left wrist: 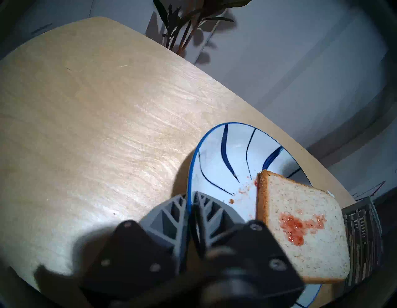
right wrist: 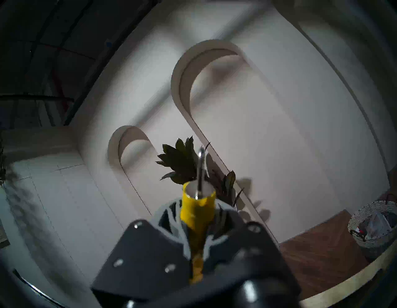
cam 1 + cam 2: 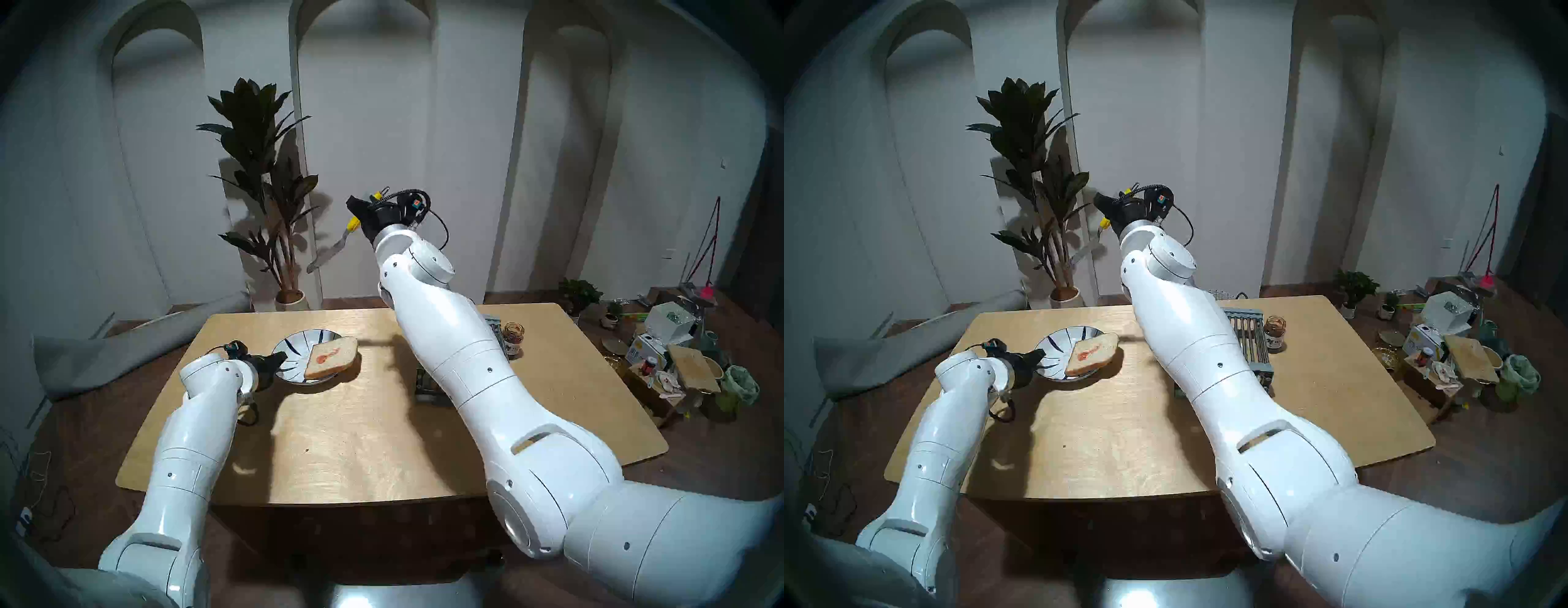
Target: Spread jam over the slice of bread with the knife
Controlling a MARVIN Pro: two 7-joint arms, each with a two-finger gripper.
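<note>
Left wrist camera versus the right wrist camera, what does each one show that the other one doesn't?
Only the left wrist view shows the slice of bread with a small red patch of jam on it, lying on the blue-striped plate, whose rim is between the left gripper's fingers, plus jam smears on the plate and the grey rack. Only the right wrist view shows the knife, its yellow handle clamped in the right gripper, and a woven basket on the floor. Both show the potted plant and the pale wall.
</note>
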